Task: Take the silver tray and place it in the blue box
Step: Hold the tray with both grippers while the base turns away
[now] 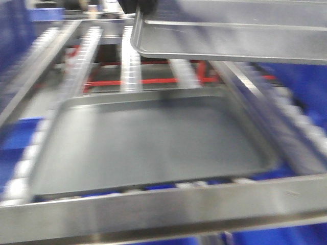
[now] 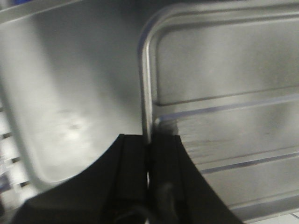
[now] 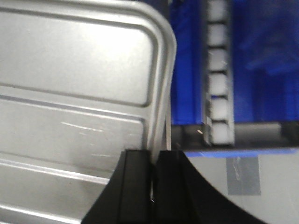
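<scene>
Left gripper (image 2: 148, 143): jaws almost fully closed, pinching the raised rim of the silver tray (image 2: 224, 88). Only the thin edge of metal sits in the slit between the black fingers.

Right gripper (image 3: 153, 157): same condition, clamped on the rim at the tray's other end.

Judgement on the hold: one arm at each end shares the load and stops a wide, shallow sheet from sagging or swinging. An edge pinch is the only purchase a flat tray offers.

Tray position: in the air and touching nothing. It runs inward from each gripper, to the right of the left one and to the left of the right one.

Orientation: open face up toward the wrists. The two long ridges in the base run away from each gripped rim, so the long axis spans gripper to gripper, crosswise in the front view. It looks roughly level there, though the frame is blurred.

Below and outward of the left gripper is the larger dull grey tray (image 1: 153, 143), resting on the rack. Outward of the right gripper, lower down, is a white roller track (image 3: 218, 70) with blue surfaces behind it.

Blue box: cannot be picked out with certainty. Judged stage: carrying, placement not yet done.
</scene>
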You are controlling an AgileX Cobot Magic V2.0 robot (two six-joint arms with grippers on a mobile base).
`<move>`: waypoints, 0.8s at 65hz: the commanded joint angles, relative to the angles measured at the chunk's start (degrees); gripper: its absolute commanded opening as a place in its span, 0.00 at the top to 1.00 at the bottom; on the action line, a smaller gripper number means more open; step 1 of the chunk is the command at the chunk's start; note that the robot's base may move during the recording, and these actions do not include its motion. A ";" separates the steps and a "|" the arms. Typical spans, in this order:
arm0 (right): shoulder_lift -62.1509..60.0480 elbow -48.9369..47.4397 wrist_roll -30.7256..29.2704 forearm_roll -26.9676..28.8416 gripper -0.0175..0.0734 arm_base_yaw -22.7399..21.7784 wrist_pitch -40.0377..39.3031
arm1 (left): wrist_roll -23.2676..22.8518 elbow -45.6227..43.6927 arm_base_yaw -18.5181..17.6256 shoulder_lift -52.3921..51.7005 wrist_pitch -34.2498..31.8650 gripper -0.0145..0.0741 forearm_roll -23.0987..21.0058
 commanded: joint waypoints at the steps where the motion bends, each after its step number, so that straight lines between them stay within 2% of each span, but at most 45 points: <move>1: -1.29 -2.15 -0.98 -3.34 0.75 -0.38 -3.25 | 1.65 -1.07 -0.09 -2.84 6.41 0.95 3.24; 52: -1.29 -2.15 -0.98 -3.34 0.75 -0.38 -3.25 | 1.65 -1.07 -0.09 -2.84 6.41 0.95 3.24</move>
